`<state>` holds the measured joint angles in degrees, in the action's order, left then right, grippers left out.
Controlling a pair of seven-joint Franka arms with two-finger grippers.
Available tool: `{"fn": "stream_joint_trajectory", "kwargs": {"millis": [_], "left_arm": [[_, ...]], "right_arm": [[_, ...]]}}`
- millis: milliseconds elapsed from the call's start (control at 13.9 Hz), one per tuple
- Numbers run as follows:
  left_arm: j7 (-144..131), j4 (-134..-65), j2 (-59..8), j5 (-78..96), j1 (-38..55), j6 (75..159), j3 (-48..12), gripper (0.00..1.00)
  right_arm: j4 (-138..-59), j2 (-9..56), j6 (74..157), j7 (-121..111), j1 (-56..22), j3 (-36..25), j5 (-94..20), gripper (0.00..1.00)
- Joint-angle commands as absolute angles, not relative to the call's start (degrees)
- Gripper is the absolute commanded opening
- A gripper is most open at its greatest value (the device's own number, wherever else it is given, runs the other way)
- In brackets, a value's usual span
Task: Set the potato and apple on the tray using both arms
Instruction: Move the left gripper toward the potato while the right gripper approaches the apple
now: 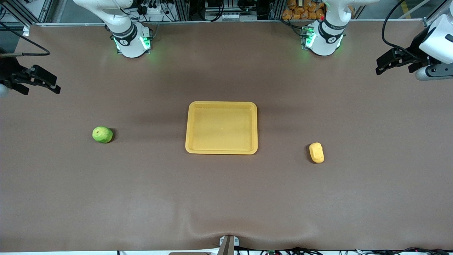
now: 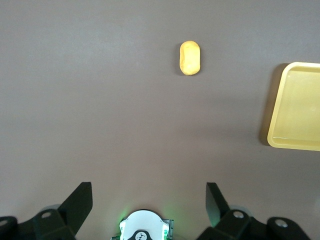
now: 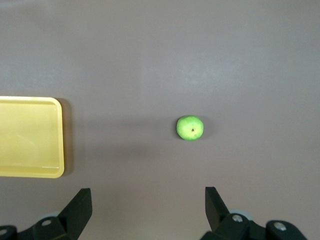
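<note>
The yellow tray (image 1: 221,150) lies empty at the table's middle. The green apple (image 1: 102,134) rests on the table toward the right arm's end, apart from the tray. The yellow-orange potato (image 1: 316,152) rests toward the left arm's end. My left gripper (image 1: 381,66) hangs open and empty high over the table's edge at its own end. My right gripper (image 1: 53,83) hangs open and empty high over its end. The left wrist view shows the potato (image 2: 190,58), the tray's rim (image 2: 274,125) and the open left gripper (image 2: 149,200). The right wrist view shows the apple (image 3: 190,128), the tray (image 3: 30,172) and the open right gripper (image 3: 148,200).
The brown table cloth (image 1: 226,198) is bare around the three objects. The arm bases (image 1: 131,42) stand at the table's edge farthest from the front camera. A small mount (image 1: 228,244) sits at the nearest edge.
</note>
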<state>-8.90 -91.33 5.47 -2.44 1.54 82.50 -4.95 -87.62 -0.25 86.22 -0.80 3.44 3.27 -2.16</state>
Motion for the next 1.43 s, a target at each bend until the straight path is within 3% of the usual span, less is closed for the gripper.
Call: {"fn": "stream_joint_trajectory", "kwargs": {"millis": [0, 215, 502, 1076, 1363], "left_arm": [[-9.14, -90.44, 4.83, -1.14, 1.58, 81.47, -4.75, 1.0], [-9.23, -90.61, 4.75, -1.23, 1.67, 81.83, -5.01, 1.0], [-9.23, -92.02, 4.83, -1.14, 1.58, 82.53, -5.01, 1.0], [-9.23, -98.17, 5.45, -1.14, 1.49, 88.59, -5.01, 1.0], [-9.14, -101.68, 5.45, -1.23, 1.49, 92.62, -5.01, 1.0]], "right_arm": [[-86.31, 1.23, 85.08, -1.93, 4.04, 3.52, -1.49, 1.0], [-85.96, 4.03, 86.48, -1.67, 4.04, 3.52, -1.23, 1.0], [-86.04, 6.76, 94.55, -2.46, 3.34, 3.52, 0.0, 1.0], [-86.04, 10.01, 98.43, -9.39, 4.04, 3.52, 0.17, 1.0], [-85.87, 12.47, 101.77, -13.09, -0.25, 3.6, 7.53, 1.0]]}}
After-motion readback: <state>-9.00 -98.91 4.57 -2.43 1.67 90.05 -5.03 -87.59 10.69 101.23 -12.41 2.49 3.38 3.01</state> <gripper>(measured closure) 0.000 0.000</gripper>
